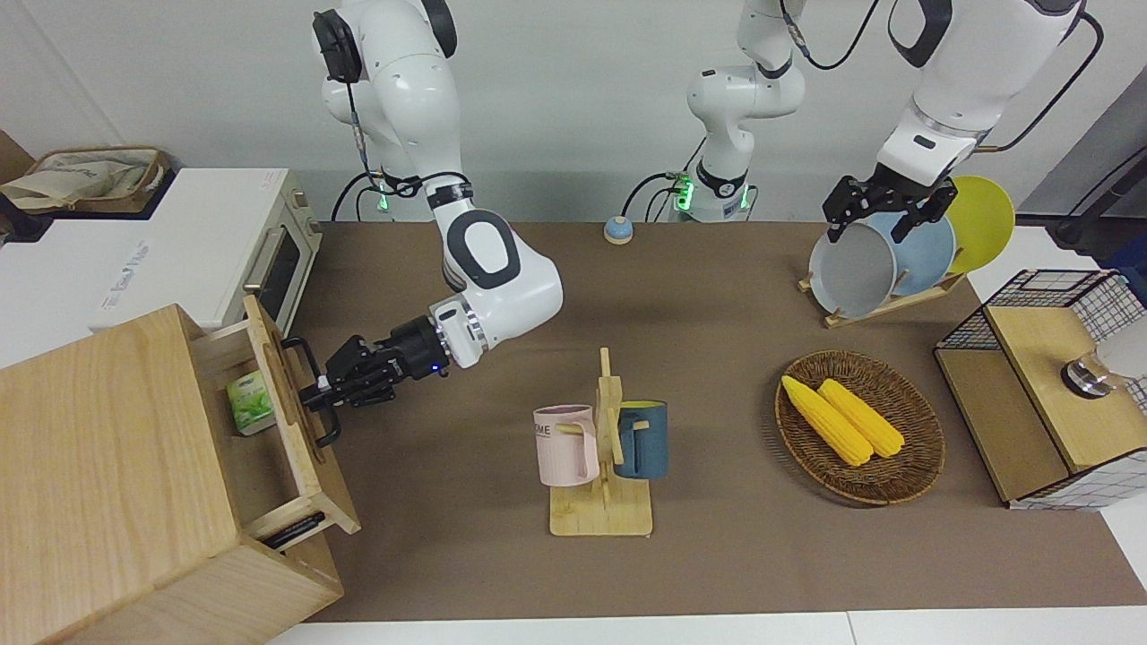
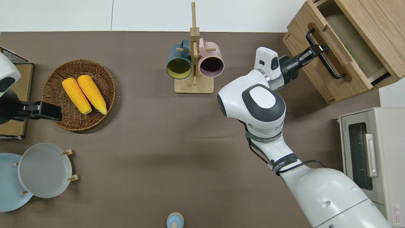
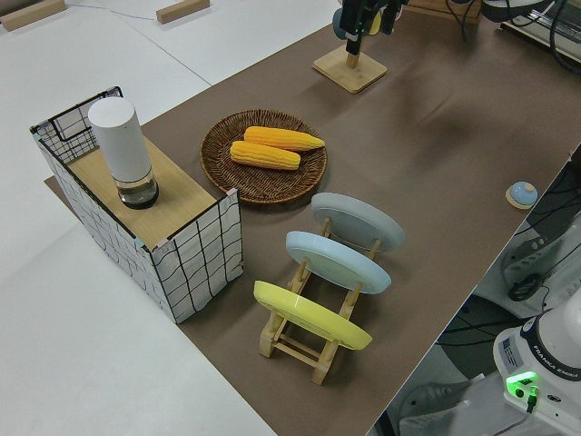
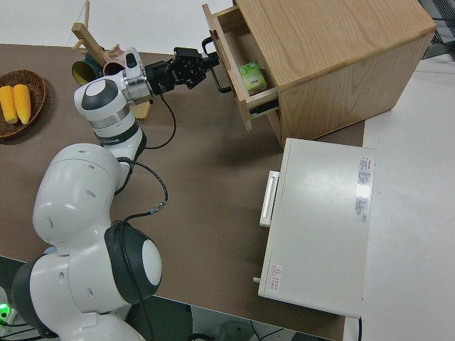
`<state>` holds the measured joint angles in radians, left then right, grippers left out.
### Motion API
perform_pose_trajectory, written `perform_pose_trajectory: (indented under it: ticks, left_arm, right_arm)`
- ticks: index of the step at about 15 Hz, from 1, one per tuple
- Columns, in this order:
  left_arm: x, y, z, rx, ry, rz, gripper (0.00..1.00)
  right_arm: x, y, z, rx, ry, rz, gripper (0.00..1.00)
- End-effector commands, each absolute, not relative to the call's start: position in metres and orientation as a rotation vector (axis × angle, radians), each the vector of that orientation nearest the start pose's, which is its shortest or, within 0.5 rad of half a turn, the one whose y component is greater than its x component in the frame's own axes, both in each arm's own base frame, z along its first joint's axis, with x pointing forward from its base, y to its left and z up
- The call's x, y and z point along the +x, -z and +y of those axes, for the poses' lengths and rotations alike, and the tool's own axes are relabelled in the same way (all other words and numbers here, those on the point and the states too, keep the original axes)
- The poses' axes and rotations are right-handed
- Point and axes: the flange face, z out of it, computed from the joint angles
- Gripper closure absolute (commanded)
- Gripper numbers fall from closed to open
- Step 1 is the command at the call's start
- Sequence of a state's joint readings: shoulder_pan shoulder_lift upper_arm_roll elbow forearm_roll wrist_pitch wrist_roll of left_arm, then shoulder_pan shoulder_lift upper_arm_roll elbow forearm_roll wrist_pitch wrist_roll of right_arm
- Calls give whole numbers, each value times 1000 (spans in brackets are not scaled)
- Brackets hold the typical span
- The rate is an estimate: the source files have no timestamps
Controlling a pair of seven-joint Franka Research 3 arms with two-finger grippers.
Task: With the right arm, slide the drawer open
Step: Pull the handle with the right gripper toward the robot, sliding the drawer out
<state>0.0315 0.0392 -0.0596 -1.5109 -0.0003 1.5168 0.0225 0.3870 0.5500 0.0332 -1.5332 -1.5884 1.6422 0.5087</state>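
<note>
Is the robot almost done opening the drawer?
Partly. The drawer already sticks out of the wooden cabinet, far enough to show a small green box inside. The right gripper is clamped on the black handle. It could probably slide out more, so some pulling and letting go may be left. The left arm is parked.
</note>
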Motion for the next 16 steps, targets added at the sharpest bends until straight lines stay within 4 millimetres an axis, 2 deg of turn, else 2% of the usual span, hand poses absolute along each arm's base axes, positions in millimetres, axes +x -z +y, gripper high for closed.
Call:
perform_pose_trajectory:
  ticks: [1,10,14,16]
  left_arm:
    - [563,-630,-14,-3126,-60,97,7]
    - [563,-629,-14,-3126,-62,97,7]
    - [563,-630,-14,-3126,-60,97,7]
    - [563,-630,-14,-3126,-60,97,7]
  right_arm:
    - [665,-408,234,1540,-416,456,1000]
    - [618,-404,310,1552,-412,467,1000]
    - [600,-404,337,1530,-423,474,1000]
    - [596,-405,342,1525,-422,473,1000]
